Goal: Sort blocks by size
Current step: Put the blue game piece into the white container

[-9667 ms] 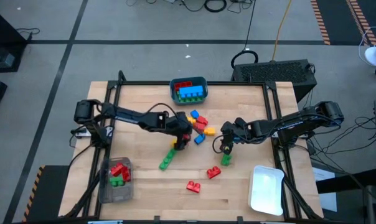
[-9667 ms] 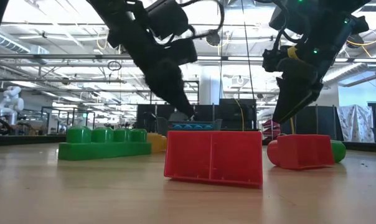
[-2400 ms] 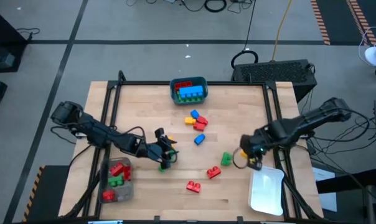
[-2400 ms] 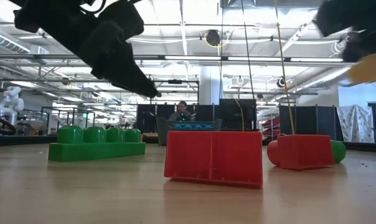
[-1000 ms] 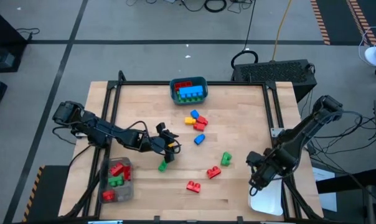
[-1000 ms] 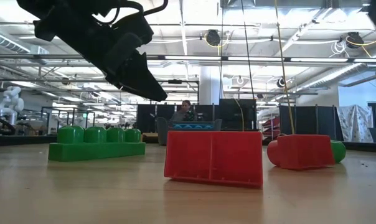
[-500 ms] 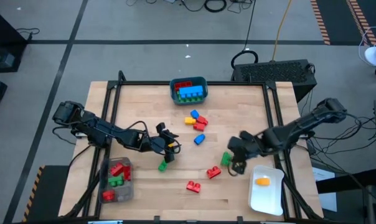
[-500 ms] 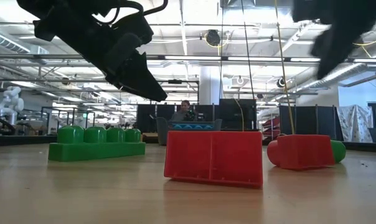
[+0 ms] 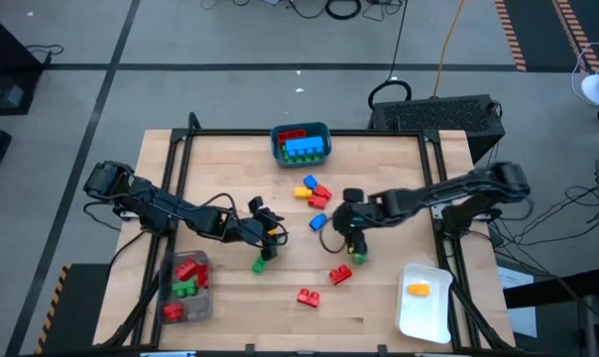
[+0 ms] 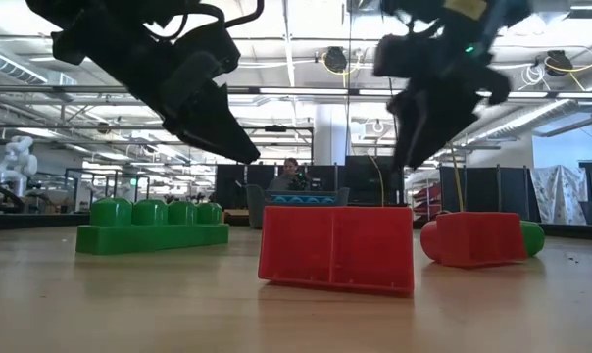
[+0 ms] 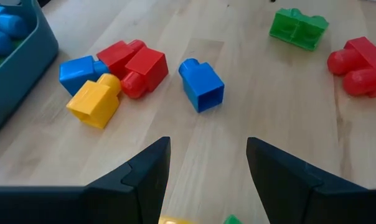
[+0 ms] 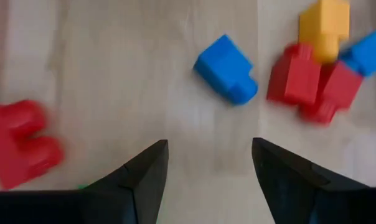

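Observation:
Loose blocks lie on the wooden table: a long green one [image 9: 263,261] [image 10: 151,227], a single blue one [image 9: 318,221] [image 12: 226,68], a yellow, blue and red cluster [image 9: 314,190] [image 11: 113,71], a small green one [image 9: 359,253] and two red ones [image 9: 339,274] [image 9: 307,296]. My left gripper [image 9: 271,236] [image 11: 206,180] hovers open just beyond the long green block, with nothing between its fingers. My right gripper [image 9: 337,226] [image 12: 210,168] hangs open above the table's middle, just right of the blue block, pointing steeply down and holding nothing.
A teal bin [image 9: 276,149] at the far edge holds blue and red blocks. A clear tray [image 9: 164,297] at the near left holds red and green blocks. A white tray [image 9: 428,312] at the near right holds an orange block [image 9: 417,290].
My right gripper has swung from above the white tray toward the table's left and far side, to the middle beside the blue block, rolling its wrist on the way. The orange block it covered now shows lying in the white tray.

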`<state>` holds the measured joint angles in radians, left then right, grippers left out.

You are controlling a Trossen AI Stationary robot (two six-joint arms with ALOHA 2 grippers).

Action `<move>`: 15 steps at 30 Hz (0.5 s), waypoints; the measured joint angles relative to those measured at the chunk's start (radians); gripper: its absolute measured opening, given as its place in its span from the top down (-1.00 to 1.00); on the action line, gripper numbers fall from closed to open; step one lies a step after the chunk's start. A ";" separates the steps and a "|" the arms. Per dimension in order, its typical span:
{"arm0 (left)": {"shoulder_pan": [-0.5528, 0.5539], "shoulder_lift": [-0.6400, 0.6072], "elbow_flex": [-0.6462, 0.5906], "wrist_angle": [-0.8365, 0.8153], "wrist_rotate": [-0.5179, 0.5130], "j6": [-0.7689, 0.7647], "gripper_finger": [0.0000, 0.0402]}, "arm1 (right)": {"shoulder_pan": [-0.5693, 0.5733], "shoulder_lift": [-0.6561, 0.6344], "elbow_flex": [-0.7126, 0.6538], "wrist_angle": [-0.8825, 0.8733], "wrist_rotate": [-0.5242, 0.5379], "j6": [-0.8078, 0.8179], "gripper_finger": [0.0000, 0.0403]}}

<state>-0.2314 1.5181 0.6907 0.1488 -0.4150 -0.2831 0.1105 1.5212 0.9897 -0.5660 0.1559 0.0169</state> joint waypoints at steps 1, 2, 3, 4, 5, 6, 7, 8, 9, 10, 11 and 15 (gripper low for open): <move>0.000 0.000 0.000 -0.006 0.000 -0.002 -0.07 | -0.012 0.023 0.017 0.006 0.000 -0.045 -0.11; 0.000 0.000 0.000 -0.010 0.000 -0.010 -0.07 | -0.024 0.046 0.034 0.014 0.000 -0.089 -0.11; 0.000 0.000 0.000 -0.013 0.000 -0.021 -0.07 | -0.035 0.074 0.054 0.025 0.000 -0.133 -0.12; 0.000 0.000 0.000 -0.014 0.000 -0.025 -0.07 | -0.046 0.100 0.076 0.037 0.000 -0.178 -0.12; 0.000 0.000 0.000 -0.016 0.000 -0.026 -0.07 | -0.055 0.127 0.098 0.039 0.000 -0.221 -0.12; 0.000 0.000 0.000 -0.019 0.000 -0.028 -0.07 | -0.065 0.155 0.121 0.036 -0.001 -0.261 -0.12; -0.001 0.000 0.000 -0.025 0.000 -0.034 -0.07 | -0.073 0.183 0.146 0.034 -0.004 -0.296 -0.13; -0.001 0.000 0.000 -0.030 0.000 -0.044 -0.07 | -0.079 0.209 0.169 0.033 -0.009 -0.328 -0.13; -0.001 0.000 0.000 -0.033 0.000 -0.050 -0.07 | -0.086 0.235 0.191 0.029 -0.023 -0.356 -0.13; -0.001 0.000 0.000 -0.033 0.000 -0.052 -0.07 | -0.093 0.258 0.212 0.020 -0.044 -0.379 -0.13; -0.005 0.000 0.000 -0.035 0.000 -0.052 -0.07 | -0.099 0.281 0.231 0.011 -0.063 -0.399 -0.13; -0.022 0.000 0.000 -0.035 0.000 -0.052 -0.07 | -0.117 0.351 0.285 -0.014 -0.111 -0.464 -0.13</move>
<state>-0.2529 1.5181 0.6907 0.1136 -0.4149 -0.3355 -0.0069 1.8726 1.2750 -0.5801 0.0444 -0.4473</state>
